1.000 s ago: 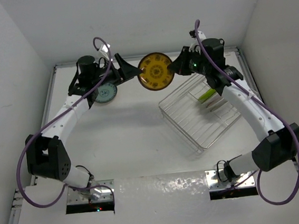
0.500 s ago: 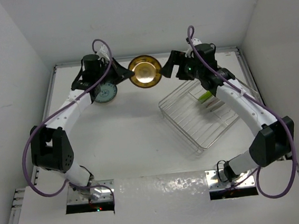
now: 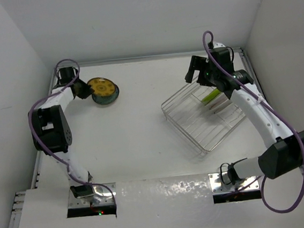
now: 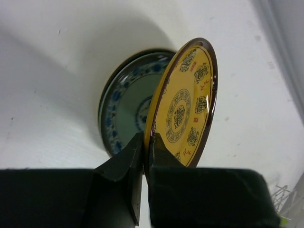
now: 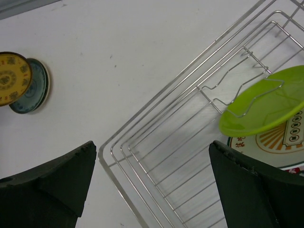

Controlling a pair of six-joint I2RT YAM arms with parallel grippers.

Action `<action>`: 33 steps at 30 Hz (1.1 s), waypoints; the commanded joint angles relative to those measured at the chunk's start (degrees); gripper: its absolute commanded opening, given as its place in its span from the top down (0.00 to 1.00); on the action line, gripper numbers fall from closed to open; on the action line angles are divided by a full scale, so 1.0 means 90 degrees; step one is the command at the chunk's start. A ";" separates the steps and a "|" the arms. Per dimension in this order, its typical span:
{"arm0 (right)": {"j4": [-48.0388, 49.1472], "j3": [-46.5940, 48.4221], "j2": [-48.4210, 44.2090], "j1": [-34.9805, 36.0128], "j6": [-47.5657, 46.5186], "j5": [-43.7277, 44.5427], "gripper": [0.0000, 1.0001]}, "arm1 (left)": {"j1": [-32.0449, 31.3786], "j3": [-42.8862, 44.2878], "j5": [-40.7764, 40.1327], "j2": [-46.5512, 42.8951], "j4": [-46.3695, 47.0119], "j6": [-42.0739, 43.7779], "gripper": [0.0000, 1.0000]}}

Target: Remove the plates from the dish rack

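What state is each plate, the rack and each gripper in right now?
dish rack: loaded, at least two plates inside.
lime green plate: in the dish rack, tilted against a wire divider.
white plate: in the dish rack, partly under the lime green plate.
yellow plate: tilted on edge, pinched at its rim.
blue-patterned plate: flat, outside the dish rack.
left gripper: shut on the yellow plate.
right gripper: open, empty, above the dish rack.

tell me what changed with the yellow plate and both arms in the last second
The left gripper closed on the yellow plate and carried it from mid-air at the far centre leftward, to tilt over the blue-patterned plate. The right gripper let go of it, opened and drew back over the dish rack. The rack, the green plate in it and the blue-patterned plate stayed put.
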 commanded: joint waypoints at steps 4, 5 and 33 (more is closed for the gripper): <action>-0.0359 0.0140 -0.0031 -0.0051 -0.0472 0.0307 0.01 | -0.0029 0.0067 0.0223 0.0017 0.0077 0.0029 0.82; -0.0388 0.0160 -0.0021 -0.0070 -0.0481 0.0317 0.01 | -0.0029 -0.0001 0.0203 -0.0050 0.0096 0.0019 0.69; -0.1160 0.0687 0.1434 -0.0431 0.0543 0.2954 0.33 | -0.1591 -0.1493 -0.0616 -0.4345 -0.1623 0.2587 0.00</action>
